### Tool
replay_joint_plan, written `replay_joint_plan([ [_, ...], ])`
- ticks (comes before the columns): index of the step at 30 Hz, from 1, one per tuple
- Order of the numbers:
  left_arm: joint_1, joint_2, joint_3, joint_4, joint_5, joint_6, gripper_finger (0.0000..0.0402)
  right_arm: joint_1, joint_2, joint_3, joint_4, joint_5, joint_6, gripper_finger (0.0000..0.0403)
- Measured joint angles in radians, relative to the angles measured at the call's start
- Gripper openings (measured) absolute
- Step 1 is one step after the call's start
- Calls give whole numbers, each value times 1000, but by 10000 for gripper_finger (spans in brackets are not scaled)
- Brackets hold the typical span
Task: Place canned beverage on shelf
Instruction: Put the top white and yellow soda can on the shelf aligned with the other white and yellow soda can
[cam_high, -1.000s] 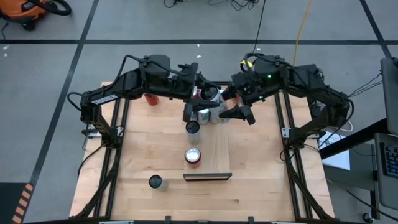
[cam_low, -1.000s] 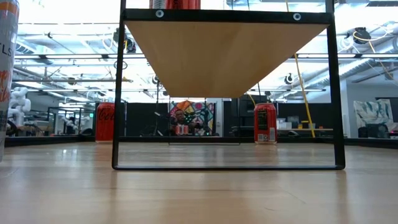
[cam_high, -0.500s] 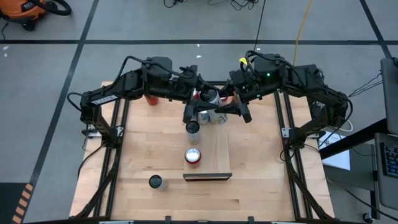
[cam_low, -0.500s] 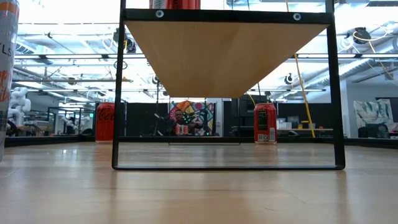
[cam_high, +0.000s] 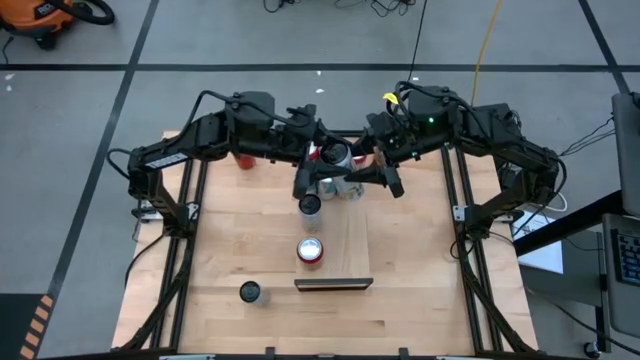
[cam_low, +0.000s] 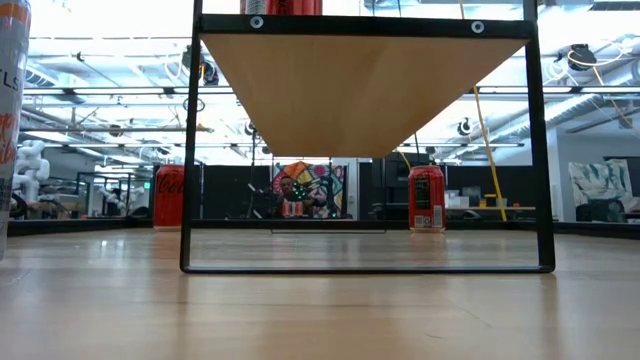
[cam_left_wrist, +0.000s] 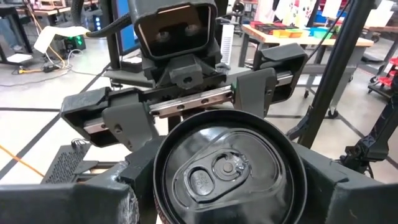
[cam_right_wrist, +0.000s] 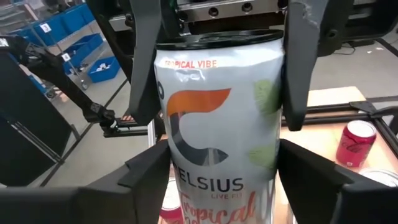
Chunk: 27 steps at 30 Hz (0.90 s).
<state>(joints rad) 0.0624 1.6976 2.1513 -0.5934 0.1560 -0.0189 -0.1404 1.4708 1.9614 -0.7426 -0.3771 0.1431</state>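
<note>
A white Celsius can (cam_right_wrist: 217, 124) with a black lid (cam_left_wrist: 227, 171) hangs upright above the table's far middle (cam_high: 337, 155). My left gripper (cam_high: 322, 166) and my right gripper (cam_high: 352, 168) meet there from opposite sides, both shut on it. The shelf (cam_high: 338, 240), a pale board on a black frame, runs from below the grippers to a dark strip (cam_high: 333, 284) near the front. A silver-topped can (cam_high: 311, 205) and a red can (cam_high: 310, 250) stand on the board. The low view shows the shelf's underside (cam_low: 360, 90). My left gripper pinches the can's two sides (cam_right_wrist: 163, 68) between its fingers (cam_right_wrist: 146, 62), on the upper half. It comes in level from the table's left. The can stands upright, clear of the table. My right gripper has its fingers (cam_right_wrist: 140, 180) against the can's two sides (cam_right_wrist: 177, 177), lower down than the left pair. It comes in level from the table's right, facing the left gripper across the can.
More cans stand below the grippers (cam_high: 328, 186). A red can (cam_high: 243, 158) stands under the left arm and another (cam_right_wrist: 356, 143) on the table beside the right. A dark-topped can (cam_high: 250, 291) stands at the near left. Black frame rails (cam_high: 190, 230) run along both table sides.
My right gripper has shut its fingers onto the can that my left gripper holds; its near finger has swung in toward the can. The can and my left gripper have stayed where they were.
</note>
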Motion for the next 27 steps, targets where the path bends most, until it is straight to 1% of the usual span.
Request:
replay_joint_plan([
  [5, -6, -1, 1, 20, 1, 2, 251, 1, 3, 0, 46, -13, -3, 287],
  [9, -9, 2, 1, 10, 0, 3, 251, 1, 4, -1, 35, 12, -6, 294],
  [13, -9, 2, 1, 8, -5, 2, 251, 1, 3, -1, 34, 51, -2, 275],
  [18, -10, 2, 1, 6, -8, 1, 252, 1, 2, -1, 26, 55, -14, 229],
  [21, -10, 2, 1, 4, -18, 0, 261, 1, 2, -1, 20, 39, -30, 208],
  [23, -13, 2, 1, 6, -50, -5, 273, 1, 2, -1, 21, 34, -36, 203],
  [27, -18, 0, 1, 27, -97, -1, 304, -4, -6, -4, -12, 38, -32, 208],
])
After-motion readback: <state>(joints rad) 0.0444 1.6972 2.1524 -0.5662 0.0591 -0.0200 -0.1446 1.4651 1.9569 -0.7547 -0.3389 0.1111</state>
